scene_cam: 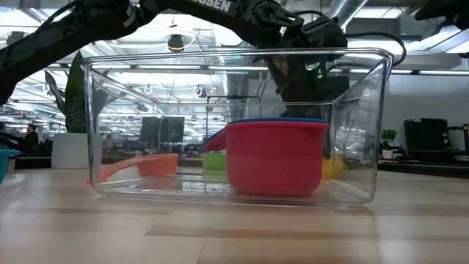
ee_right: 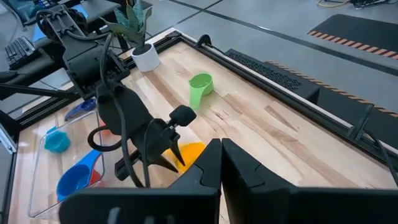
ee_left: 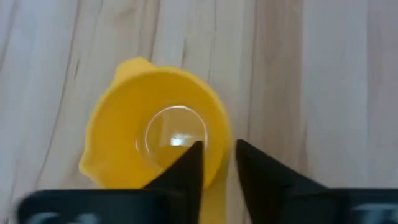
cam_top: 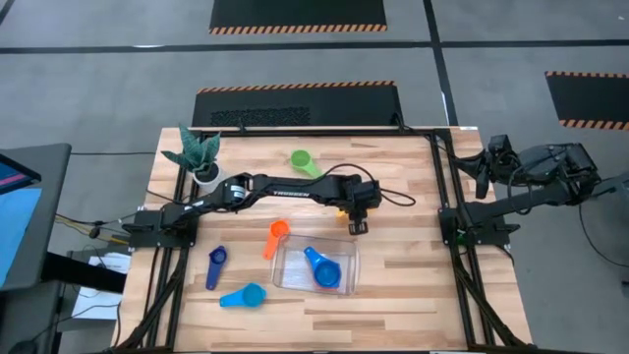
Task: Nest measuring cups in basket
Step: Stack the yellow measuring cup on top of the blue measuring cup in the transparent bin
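In the basket [cam_top: 285,277], two measuring cups; five lie outside.

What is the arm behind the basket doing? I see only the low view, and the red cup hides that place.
Observer: It is the left arm. The left gripper is directly above the yellow cup, which stands open side up on the table just behind the basket.
Operator: Which cups are outside the basket, please?
Observer: Besides the yellow one, four: the green cup, orange cup, navy cup and light blue cup.
Operator: Where is the other arm?
Observer: The right gripper waits off the table's right edge, holding nothing.
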